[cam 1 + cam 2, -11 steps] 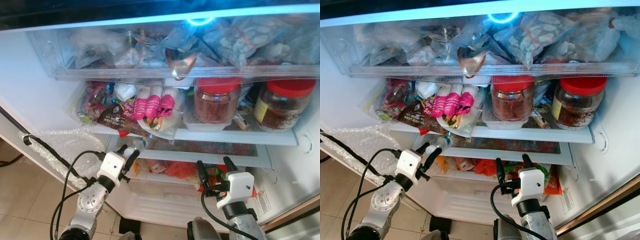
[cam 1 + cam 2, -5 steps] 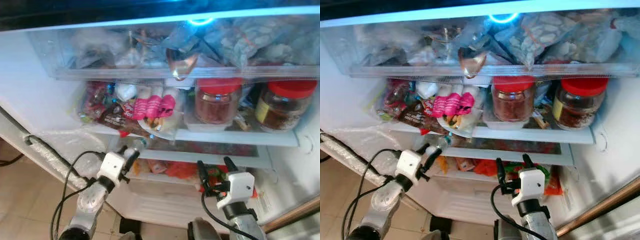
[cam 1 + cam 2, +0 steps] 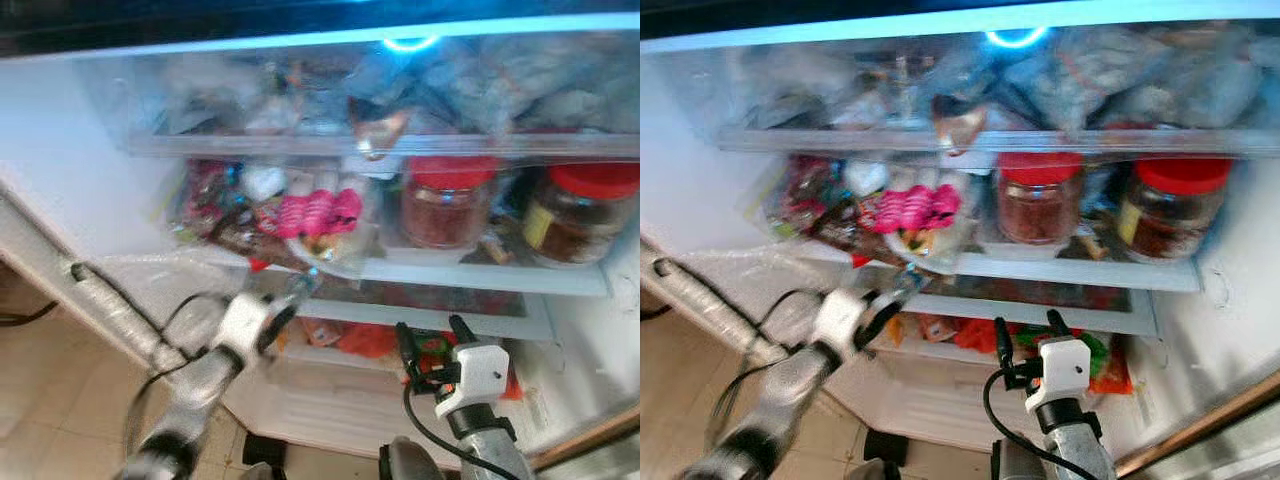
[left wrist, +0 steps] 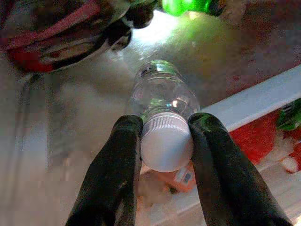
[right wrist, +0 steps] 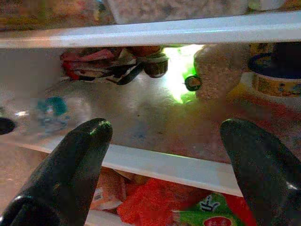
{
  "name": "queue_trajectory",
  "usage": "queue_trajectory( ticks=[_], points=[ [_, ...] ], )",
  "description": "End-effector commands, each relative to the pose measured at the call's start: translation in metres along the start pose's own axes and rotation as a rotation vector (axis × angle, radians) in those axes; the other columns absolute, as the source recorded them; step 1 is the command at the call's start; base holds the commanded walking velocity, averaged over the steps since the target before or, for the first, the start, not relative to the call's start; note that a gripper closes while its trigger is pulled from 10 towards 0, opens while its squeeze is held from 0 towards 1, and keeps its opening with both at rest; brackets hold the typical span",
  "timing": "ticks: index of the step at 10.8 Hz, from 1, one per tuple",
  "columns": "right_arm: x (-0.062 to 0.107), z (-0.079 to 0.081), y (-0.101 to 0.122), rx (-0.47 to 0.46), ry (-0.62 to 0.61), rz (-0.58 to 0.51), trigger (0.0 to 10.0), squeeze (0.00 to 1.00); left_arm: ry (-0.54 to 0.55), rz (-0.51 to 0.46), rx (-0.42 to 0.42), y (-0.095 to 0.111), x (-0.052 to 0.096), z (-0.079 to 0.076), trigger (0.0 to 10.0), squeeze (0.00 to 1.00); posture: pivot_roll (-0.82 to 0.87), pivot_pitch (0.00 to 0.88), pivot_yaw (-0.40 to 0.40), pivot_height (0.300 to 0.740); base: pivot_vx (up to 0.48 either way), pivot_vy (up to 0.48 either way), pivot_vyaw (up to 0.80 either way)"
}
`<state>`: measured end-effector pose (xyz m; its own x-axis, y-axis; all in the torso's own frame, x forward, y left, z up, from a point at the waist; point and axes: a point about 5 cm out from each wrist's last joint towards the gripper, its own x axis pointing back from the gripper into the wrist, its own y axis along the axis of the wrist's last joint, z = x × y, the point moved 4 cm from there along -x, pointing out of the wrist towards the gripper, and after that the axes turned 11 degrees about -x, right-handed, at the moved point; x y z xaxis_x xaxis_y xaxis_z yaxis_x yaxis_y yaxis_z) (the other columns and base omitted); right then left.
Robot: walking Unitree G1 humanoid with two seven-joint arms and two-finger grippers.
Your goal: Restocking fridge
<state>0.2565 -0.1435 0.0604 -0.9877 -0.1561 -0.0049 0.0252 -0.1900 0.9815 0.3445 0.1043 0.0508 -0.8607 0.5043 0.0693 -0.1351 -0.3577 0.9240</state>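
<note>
Head views blurred, left hand (image 4: 162, 141) gripping bottle (image 4: 162, 101)

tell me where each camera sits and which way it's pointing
Left eye, right eye views: on the head, facing down into the open fridge; both arms show, the left gripper at the lower glass shelf, the right gripper below it.
Left wrist view: along black fingers clamping a clear white-capped plastic bottle.
Right wrist view: between spread fingers into that shelf.
Shared: both wrist views catch the same green glow at the shelf's back.
</note>
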Motion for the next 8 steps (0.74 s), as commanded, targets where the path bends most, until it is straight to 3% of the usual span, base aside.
queue_trajectory(
  ticks=[1,3,8],
  points=[
    [0.002,0.0,-0.003,-0.001,-0.004,0.007,10.0,0.0,-0.058,0.082,0.015,-0.018,0.007,-0.011,10.0,0.0,-0.24,0.061,0.119,0.66,0.0,0.0,0.0],
    [0.002,0.0,-0.004,-0.002,-0.008,0.008,10.0,0.0,-0.154,0.125,-0.012,-0.024,0.007,-0.023,10.0,0.0,-0.24,0.066,0.121,0.66,0.0,0.0,0.0],
    [0.003,0.0,-0.004,-0.002,-0.01,0.007,10.0,0.0,-0.198,0.15,-0.047,-0.028,0.008,-0.027,10.0,0.0,-0.23,0.067,0.122,0.66,0.0,0.0,0.0]
  ],
)
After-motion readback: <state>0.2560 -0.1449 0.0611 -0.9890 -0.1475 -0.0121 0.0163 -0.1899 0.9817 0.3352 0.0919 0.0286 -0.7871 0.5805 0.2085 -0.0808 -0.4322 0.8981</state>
